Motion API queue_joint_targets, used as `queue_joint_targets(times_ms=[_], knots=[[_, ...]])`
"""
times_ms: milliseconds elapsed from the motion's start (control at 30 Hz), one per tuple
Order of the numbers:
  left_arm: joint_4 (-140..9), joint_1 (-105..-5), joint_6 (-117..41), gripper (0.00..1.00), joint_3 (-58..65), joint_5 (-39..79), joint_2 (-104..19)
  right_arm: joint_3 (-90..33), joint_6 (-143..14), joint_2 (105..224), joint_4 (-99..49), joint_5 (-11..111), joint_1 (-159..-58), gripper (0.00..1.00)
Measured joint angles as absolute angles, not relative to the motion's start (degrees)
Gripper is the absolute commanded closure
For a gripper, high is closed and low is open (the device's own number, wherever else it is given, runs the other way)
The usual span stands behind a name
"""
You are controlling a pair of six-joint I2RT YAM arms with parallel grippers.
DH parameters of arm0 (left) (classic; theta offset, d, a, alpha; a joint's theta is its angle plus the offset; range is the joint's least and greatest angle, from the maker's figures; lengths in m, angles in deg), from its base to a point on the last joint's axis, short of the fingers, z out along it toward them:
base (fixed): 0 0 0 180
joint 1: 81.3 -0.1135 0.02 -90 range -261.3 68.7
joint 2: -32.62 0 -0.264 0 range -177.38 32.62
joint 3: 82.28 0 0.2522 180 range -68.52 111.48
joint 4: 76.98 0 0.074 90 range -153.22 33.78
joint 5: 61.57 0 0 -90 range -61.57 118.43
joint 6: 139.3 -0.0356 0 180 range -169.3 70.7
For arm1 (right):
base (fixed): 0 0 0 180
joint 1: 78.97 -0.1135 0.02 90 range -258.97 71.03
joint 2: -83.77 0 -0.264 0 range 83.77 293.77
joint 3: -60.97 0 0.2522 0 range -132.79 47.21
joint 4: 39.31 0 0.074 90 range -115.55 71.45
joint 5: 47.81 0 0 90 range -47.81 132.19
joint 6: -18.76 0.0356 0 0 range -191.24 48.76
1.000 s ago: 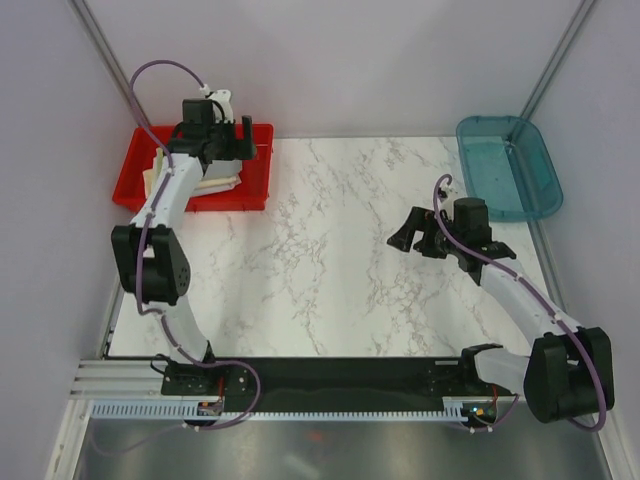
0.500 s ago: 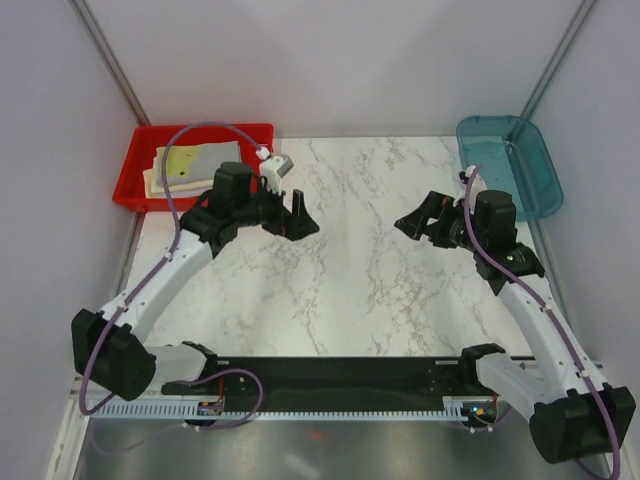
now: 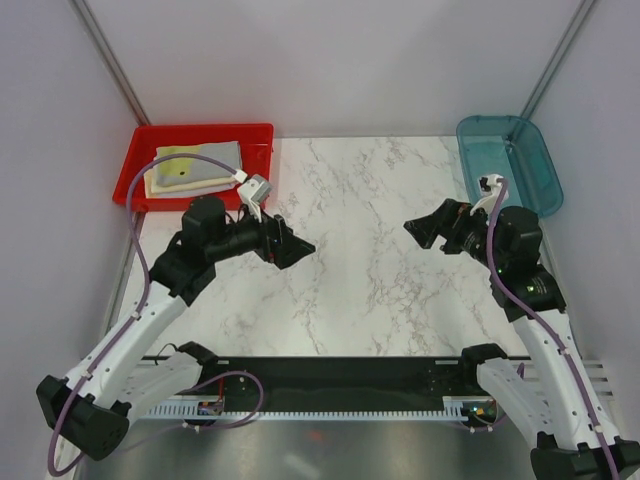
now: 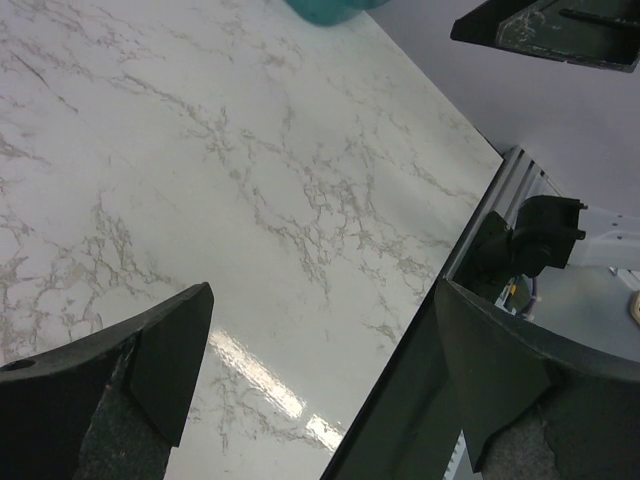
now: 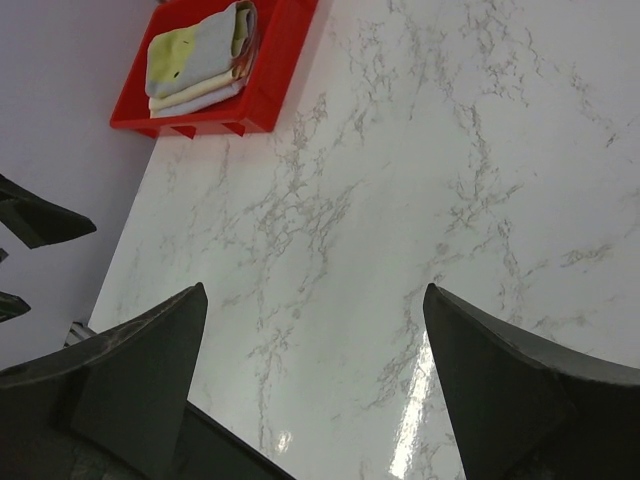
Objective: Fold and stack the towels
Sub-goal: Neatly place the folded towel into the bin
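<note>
Top external view puts the left gripper (image 3: 295,248) out over the bare marble table (image 3: 360,300), near its left middle. A second ago that arm was stretched to the far left corner with its fingers down over the red bin (image 3: 258,140); since then it has swung back and folded toward its base. Its jaws are spread wide with nothing between them, and the left wrist view confirms it: only marble shows in the gap. The right gripper (image 3: 430,232) has shifted only a little, drawing slightly back and to the right while its arm tucked in, and it hangs over the right side of the table. Its jaws are likewise parted and empty, as the right wrist view shows. The towels (image 3: 190,168) lie inside the red bin as a flat, folded pile, with a grey one carrying a yellow patch on top and cream and yellow layers under it. Neither gripper touches them. No other towel shows in any view, and nothing can be made out in the teal bin (image 3: 470,135) at the far right. Judging by this, the left arm's pull-back marks the top cloth as set down, and the stacking looks finished or very nearly so, with both arms apparently heading to rest.
</note>
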State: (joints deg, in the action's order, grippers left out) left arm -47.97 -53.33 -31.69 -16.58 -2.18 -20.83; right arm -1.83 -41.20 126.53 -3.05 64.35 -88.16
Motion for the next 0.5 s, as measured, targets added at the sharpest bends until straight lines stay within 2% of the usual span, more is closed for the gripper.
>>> queue_joint_targets(times_ms=[500], knots=[[-50.00,-53.33,-29.09,0.00,-16.67,-2.79,-17.88,-2.94,-42.62,126.55,0.01,63.04,-88.16,0.02]])
